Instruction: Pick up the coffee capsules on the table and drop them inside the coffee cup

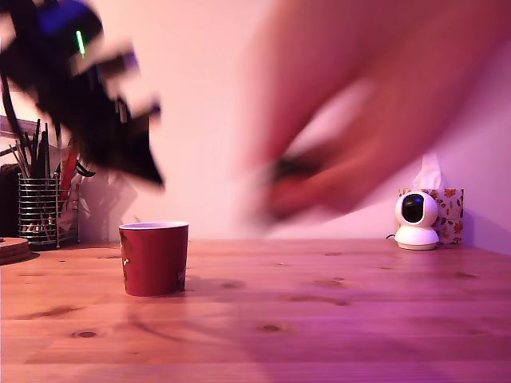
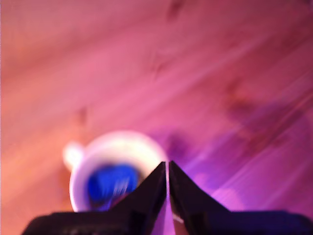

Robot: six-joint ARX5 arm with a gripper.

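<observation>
Pincer (image 2: 167, 169) is hanging above the coffee cup (image 1: 154, 258), tips pressed together, empty; a blue capsule (image 2: 111, 183) is lying inside.

I see a knotty wooden table (image 1: 335, 319) carrying the red coffee cup (image 1: 153, 258), a wire holder (image 1: 38, 211) of utensils, a white camera (image 1: 416, 221), a tissue box (image 1: 449, 214), and a round wooden piece (image 1: 12, 249).

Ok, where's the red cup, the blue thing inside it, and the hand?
Cup (image 1: 153, 259): exterior view, front wall.
Blue capsule (image 2: 111, 183): wrist view, its top, inside the cup.
Hand (image 1: 359, 104): exterior view, blurred back of the hand.
</observation>
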